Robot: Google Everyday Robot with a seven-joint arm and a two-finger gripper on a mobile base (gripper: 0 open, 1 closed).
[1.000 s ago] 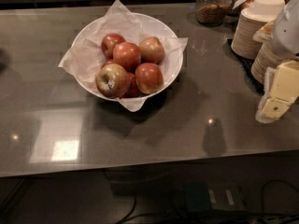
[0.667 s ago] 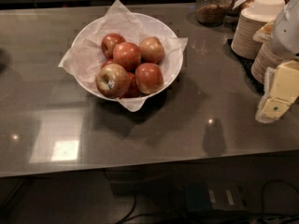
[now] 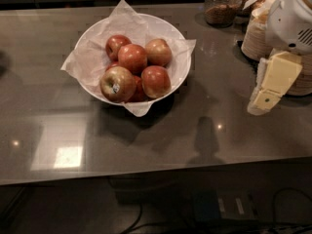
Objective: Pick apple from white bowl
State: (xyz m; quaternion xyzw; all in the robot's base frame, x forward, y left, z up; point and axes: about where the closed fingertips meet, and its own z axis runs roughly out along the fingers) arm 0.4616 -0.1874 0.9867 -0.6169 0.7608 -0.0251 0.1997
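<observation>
Camera view looks down on a dark, glossy counter, and from my station the white bowl sits at about 11 o'clock from the middle of the picture, lined with crumpled white paper that sticks out over its rim. Several apples are heaped in it. The apple I am after is the mottled red-yellow one at roughly 4 o'clock inside the bowl, resting against its neighbours. Near it at 9 o'clock is a yellow-green blushed apple with a small sticker. A paler orange-yellow apple lies just behind it at 12 o'clock. The gripper hangs at 3 o'clock in the picture, its yellowish end pointing down and to the left over the counter. It is well apart from the bowl and touching no fruit; I cannot tell whether it is open or closed. At about 1 o'clock, along the far edge, stands a glass jar of brown contents, and a stack of beige bowls is just beside it, partly hidden by the arm.
</observation>
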